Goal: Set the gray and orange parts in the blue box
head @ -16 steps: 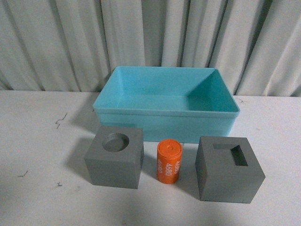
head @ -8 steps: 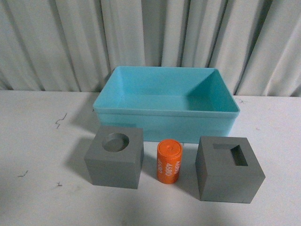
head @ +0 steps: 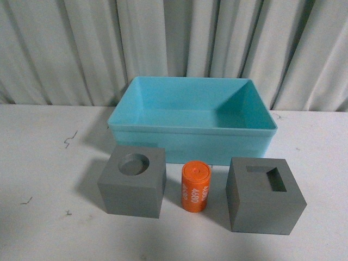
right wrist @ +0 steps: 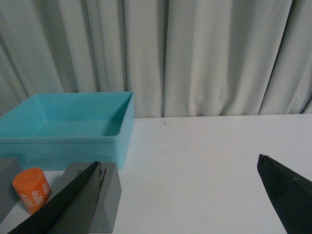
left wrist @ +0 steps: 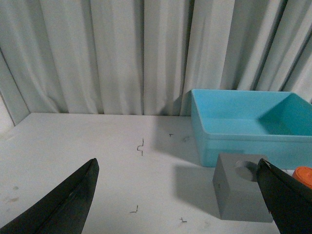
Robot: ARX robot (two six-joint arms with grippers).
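Nothing's budged this past second: left gripper and right gripper gape wide, empty, with round-hole cube, cylinder and slot cube ahead of the jaws and box beyond, so picking hasn't begun.

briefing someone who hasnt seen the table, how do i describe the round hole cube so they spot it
Find the blue box at the back of the table; three parts stand in a row before it. The cube is the leftmost, left of the orange cylinder. Unlike the other gray cube, its top hole is round, not rectangular.
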